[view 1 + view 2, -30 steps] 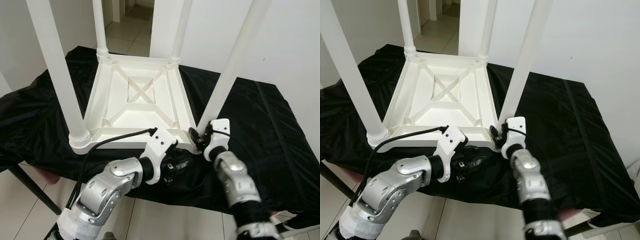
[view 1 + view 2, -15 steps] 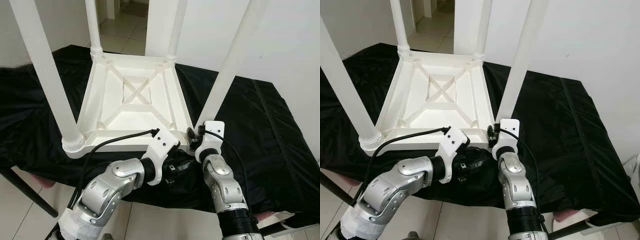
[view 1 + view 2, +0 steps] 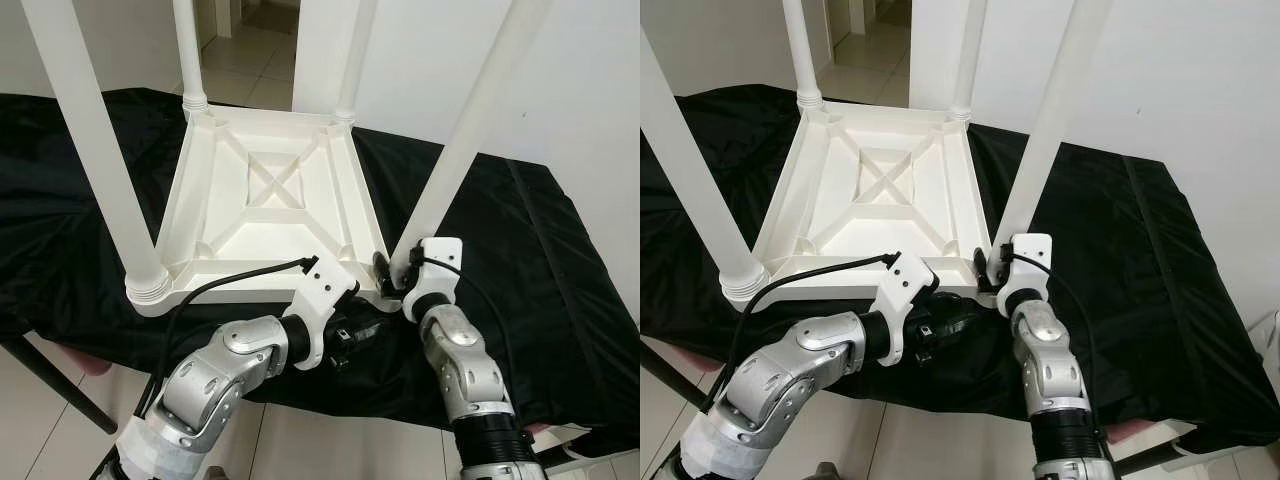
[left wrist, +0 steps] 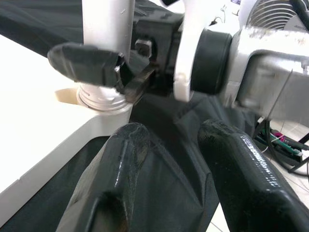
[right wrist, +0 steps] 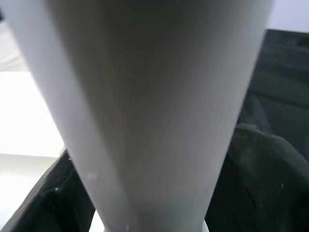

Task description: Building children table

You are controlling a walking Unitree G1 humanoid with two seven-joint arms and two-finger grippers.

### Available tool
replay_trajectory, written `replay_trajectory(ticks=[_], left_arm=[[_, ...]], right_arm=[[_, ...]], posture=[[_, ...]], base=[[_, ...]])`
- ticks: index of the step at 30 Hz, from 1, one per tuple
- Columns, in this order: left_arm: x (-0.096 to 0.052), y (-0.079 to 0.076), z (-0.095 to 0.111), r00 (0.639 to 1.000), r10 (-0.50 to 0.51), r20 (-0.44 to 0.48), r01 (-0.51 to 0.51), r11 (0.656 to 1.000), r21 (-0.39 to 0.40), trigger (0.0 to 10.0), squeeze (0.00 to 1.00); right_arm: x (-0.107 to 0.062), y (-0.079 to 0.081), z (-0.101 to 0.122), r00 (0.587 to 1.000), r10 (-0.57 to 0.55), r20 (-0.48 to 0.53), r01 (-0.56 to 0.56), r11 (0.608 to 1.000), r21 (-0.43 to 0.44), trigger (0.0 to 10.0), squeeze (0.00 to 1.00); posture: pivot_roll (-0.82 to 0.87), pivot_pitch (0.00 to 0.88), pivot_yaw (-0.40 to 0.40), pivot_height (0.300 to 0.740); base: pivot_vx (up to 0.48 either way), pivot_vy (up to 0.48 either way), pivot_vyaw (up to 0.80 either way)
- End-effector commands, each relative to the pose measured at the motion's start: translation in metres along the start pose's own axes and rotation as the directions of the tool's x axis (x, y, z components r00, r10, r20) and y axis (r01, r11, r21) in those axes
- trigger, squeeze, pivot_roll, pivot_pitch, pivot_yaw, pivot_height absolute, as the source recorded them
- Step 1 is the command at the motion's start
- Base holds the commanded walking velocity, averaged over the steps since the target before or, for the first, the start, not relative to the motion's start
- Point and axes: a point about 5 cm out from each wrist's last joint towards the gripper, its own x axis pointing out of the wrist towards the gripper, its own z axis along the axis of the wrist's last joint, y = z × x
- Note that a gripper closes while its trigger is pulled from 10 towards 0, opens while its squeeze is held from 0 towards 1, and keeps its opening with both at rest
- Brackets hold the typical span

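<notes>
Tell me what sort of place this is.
Probably a room in a home: white walls, a pale tiled floor through a doorway, and an upturned white table on a surface draped in black cloth.

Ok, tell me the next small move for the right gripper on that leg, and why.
Probably twist the near right leg further into its corner socket. The right gripper sits around the leg's base, where the leg meets the upturned table, and the left gripper hovers open just beside that corner, not holding anything.
</notes>
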Motion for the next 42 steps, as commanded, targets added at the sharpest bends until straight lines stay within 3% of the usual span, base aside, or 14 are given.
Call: replay_trajectory(ticks=[1, 9, 16, 21, 23, 24, 25, 26, 32, 37, 38, 40, 41, 42], left_arm=[[0.000, 0.001, -0.002, 1.000, 0.008, -0.006, -0.008, 1.000, 0.001, 10.0, 0.00], [0.000, 0.001, -0.002, 1.000, 0.008, -0.008, -0.008, 1.000, 0.001, 10.0, 0.00], [-0.002, 0.002, -0.001, 1.000, 0.013, -0.011, -0.013, 1.000, 0.001, 10.0, 0.00], [-0.004, 0.002, -0.001, 1.000, 0.017, -0.011, -0.017, 1.000, 0.001, 10.0, 0.00], [-0.004, 0.003, -0.001, 1.000, 0.018, -0.011, -0.018, 1.000, 0.001, 10.0, 0.00], [-0.004, 0.003, 0.000, 1.000, 0.019, -0.011, -0.019, 1.000, 0.001, 10.0, 0.00], [-0.004, 0.003, 0.000, 1.000, 0.020, -0.011, -0.020, 1.000, 0.001, 10.0, 0.00], [-0.005, 0.002, 0.000, 1.000, 0.021, -0.012, -0.021, 1.000, 0.001, 10.0, 0.00], [-0.006, 0.002, -0.001, 1.000, 0.025, -0.014, -0.025, 1.000, -0.002, 10.0, 0.00], [-0.006, 0.000, -0.002, 1.000, 0.023, -0.014, -0.023, 1.000, -0.004, 10.0, 0.00], [-0.004, 0.000, -0.003, 1.000, 0.020, -0.015, -0.020, 1.000, -0.007, 10.0, 0.00], [-0.004, 0.000, -0.003, 1.000, 0.018, -0.015, -0.018, 1.000, -0.008, 10.0, 0.00], [-0.004, 0.000, -0.003, 1.000, 0.015, -0.016, -0.015, 1.000, -0.010, 10.0, 0.00], [-0.004, -0.001, -0.004, 1.000, 0.013, -0.017, -0.013, 1.000, -0.012, 10.0, 0.00]], right_arm=[[0.000, 0.000, 0.003, 0.995, 0.097, 0.019, -0.098, 0.995, 0.005, 10.0, 0.00], [-0.006, -0.011, -0.002, 0.924, 0.381, -0.039, -0.383, 0.920, -0.082, 10.0, 0.00], [0.000, -0.025, -0.006, 0.887, 0.452, -0.089, -0.461, 0.872, -0.166, 10.0, 0.00], [0.007, -0.028, -0.006, 0.861, 0.500, -0.090, -0.508, 0.845, -0.166, 10.0, 0.00], [0.008, -0.027, -0.005, 0.856, 0.509, -0.088, -0.516, 0.838, -0.177, 9.3, 0.00], [0.009, -0.027, -0.006, 0.856, 0.509, -0.094, -0.517, 0.838, -0.175, 3.7, 0.00], [0.011, -0.028, -0.006, 0.853, 0.513, -0.099, -0.522, 0.836, -0.171, 3.7, 0.00], [0.011, -0.028, -0.007, 0.849, 0.518, -0.104, -0.528, 0.832, -0.168, 0.0, 0.00], [0.011, -0.031, -0.012, 0.834, 0.541, -0.107, -0.551, 0.820, -0.157, 0.0, 0.00], [0.006, -0.034, -0.014, 0.853, 0.515, -0.086, -0.523, 0.841, -0.139, 0.0, 0.00], [0.003, -0.035, -0.013, 0.881, 0.468, -0.065, -0.473, 0.871, -0.131, 3.5, 0.00], [0.002, -0.036, -0.013, 0.891, 0.450, -0.058, -0.454, 0.882, -0.129, 3.5, 0.00], [0.001, -0.035, -0.012, 0.909, 0.414, -0.046, -0.416, 0.896, -0.152, 10.0, 0.00], [0.001, -0.035, -0.012, 0.919, 0.391, -0.037, -0.392, 0.904, -0.169, 10.0, 0.00]], posture=[[0.13, 0.000, -0.099, 0.740], [0.13, 0.002, -0.094, 0.740], [0.13, 0.014, -0.083, 0.740], [0.14, 0.026, -0.077, 0.740], [0.14, 0.026, -0.077, 0.740], [0.15, 0.028, -0.075, 0.740], [0.15, 0.029, -0.075, 0.740], [0.15, 0.030, -0.076, 0.740], [0.15, 0.035, -0.079, 0.740], [0.14, 0.042, -0.082, 0.740], [0.13, 0.042, -0.081, 0.740], [0.13, 0.042, -0.080, 0.740], [0.13, 0.041, -0.079, 0.740], [0.12, 0.041, -0.079, 0.740]], base=[[0.000, 0.000, 0.00], [0.000, 0.000, 0.00], [0.000, 0.000, 0.00], [0.000, 0.000, 0.00], [0.000, 0.000, 0.00], [0.000, 0.000, 0.00], [0.000, 0.000, 0.00], [0.000, 0.000, 0.00], [0.000, 0.000, 0.00], [0.000, 0.000, 0.00], [0.000, 0.000, 0.00], [0.000, 0.000, 0.00], [0.000, 0.000, 0.00], [0.000, 0.000, 0.00]])
